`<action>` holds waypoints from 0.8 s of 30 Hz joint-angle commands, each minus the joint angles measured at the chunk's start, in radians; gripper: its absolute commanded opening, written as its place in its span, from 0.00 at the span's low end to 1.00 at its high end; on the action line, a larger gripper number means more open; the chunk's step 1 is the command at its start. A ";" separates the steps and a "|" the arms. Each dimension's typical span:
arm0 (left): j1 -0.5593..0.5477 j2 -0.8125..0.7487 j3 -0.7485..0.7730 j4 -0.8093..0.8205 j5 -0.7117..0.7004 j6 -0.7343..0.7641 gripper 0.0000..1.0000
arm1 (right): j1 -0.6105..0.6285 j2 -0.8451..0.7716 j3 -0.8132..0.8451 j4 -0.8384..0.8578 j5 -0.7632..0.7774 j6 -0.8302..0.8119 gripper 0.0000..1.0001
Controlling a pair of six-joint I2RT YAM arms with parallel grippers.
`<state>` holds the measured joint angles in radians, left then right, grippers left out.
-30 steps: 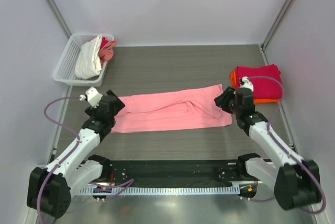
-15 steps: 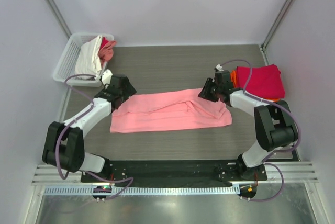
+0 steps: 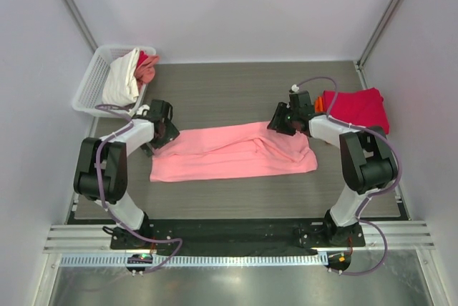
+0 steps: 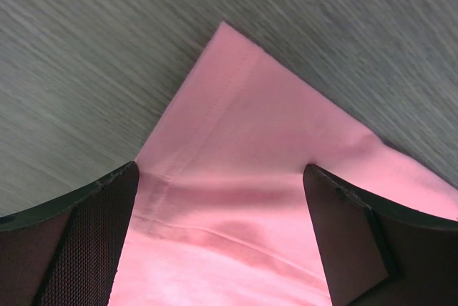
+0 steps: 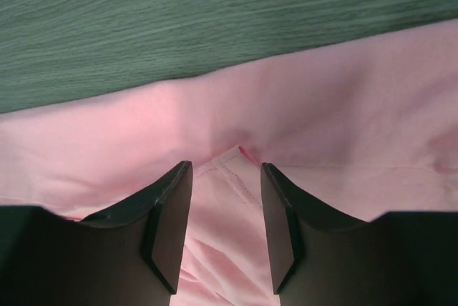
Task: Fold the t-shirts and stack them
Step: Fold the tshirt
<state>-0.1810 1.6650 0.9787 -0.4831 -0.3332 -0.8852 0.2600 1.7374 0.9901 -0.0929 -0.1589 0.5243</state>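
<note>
A pink t-shirt (image 3: 232, 152), folded into a long strip, lies across the middle of the table. My left gripper (image 3: 163, 134) is open over the strip's far left corner; in the left wrist view that hemmed corner (image 4: 236, 106) lies between my wide-spread fingers (image 4: 68, 249). My right gripper (image 3: 281, 123) is open at the strip's far right end; in the right wrist view a stitched fold (image 5: 232, 170) sits between my fingers (image 5: 168, 227). A folded red shirt (image 3: 354, 109) lies on an orange one at the right.
A white basket (image 3: 89, 88) at the far left holds a white garment (image 3: 122, 77) and pink-red clothes (image 3: 147, 64). Grey walls stand close on both sides and behind. A metal rail (image 3: 229, 259) runs along the near edge.
Both arms have reached forward from the near side to the strip's far corners. The left gripper has settled onto the left corner, the right gripper onto the right end. The shirt has barely shifted.
</note>
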 commanded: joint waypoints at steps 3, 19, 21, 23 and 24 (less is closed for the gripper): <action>0.005 -0.036 0.014 -0.058 -0.067 0.002 0.97 | 0.007 0.031 0.067 -0.022 0.019 -0.026 0.49; -0.078 -0.160 0.028 -0.112 -0.181 0.060 0.97 | 0.027 -0.001 0.024 -0.033 -0.021 -0.041 0.02; -0.097 -0.186 0.035 -0.123 -0.205 0.061 0.97 | 0.030 -0.042 0.001 -0.031 -0.022 -0.041 0.01; -0.110 -0.204 0.044 -0.135 -0.217 0.065 0.97 | 0.031 -0.093 -0.019 -0.034 -0.031 -0.041 0.01; -0.126 -0.212 0.057 -0.140 -0.222 0.065 0.97 | 0.035 -0.111 -0.037 -0.033 -0.034 -0.038 0.01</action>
<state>-0.2802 1.5066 0.9836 -0.5930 -0.4870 -0.8307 0.2848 1.7329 0.9783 -0.1356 -0.1822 0.4946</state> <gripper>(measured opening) 0.968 0.030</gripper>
